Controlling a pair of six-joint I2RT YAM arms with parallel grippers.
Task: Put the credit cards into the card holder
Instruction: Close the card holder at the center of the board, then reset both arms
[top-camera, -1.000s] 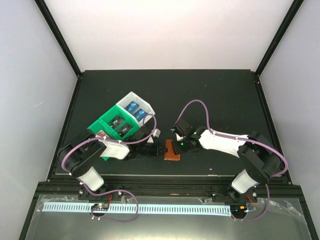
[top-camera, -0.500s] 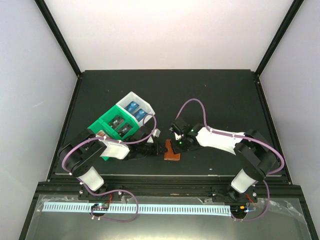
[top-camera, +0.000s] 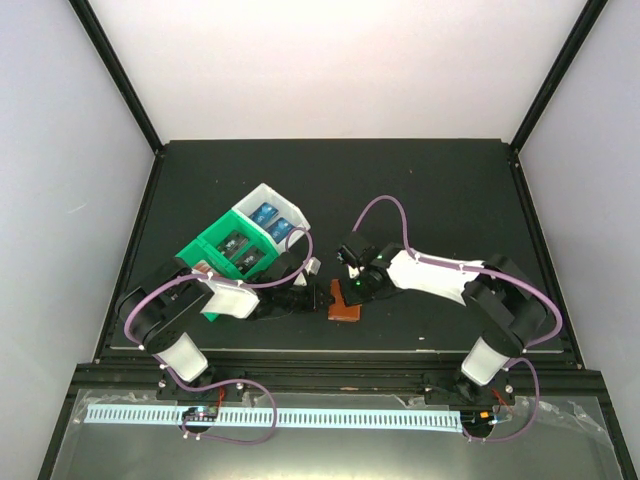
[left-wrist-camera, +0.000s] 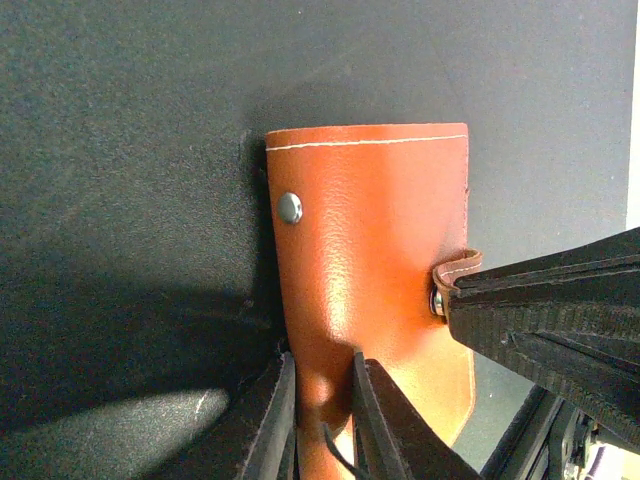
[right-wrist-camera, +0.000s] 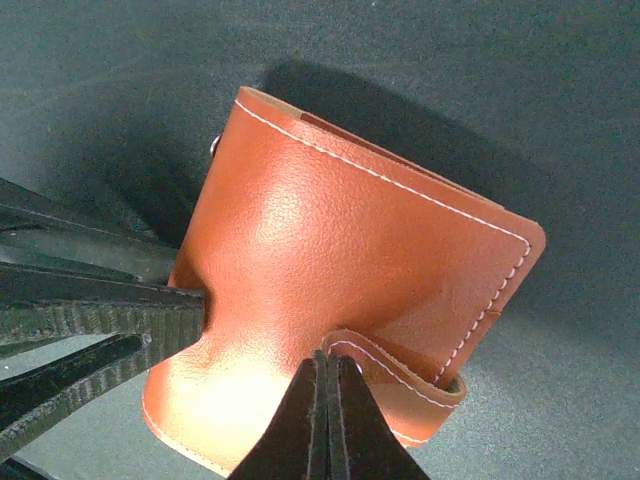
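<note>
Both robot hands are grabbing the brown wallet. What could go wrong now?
1. The right gripper seems to pinch only the thin tab; if it pulls, the tab might slip out.
2. The left gripper holds just the edge of the wallet, where the leather dents, so the wallet could twist or slide free.
</note>
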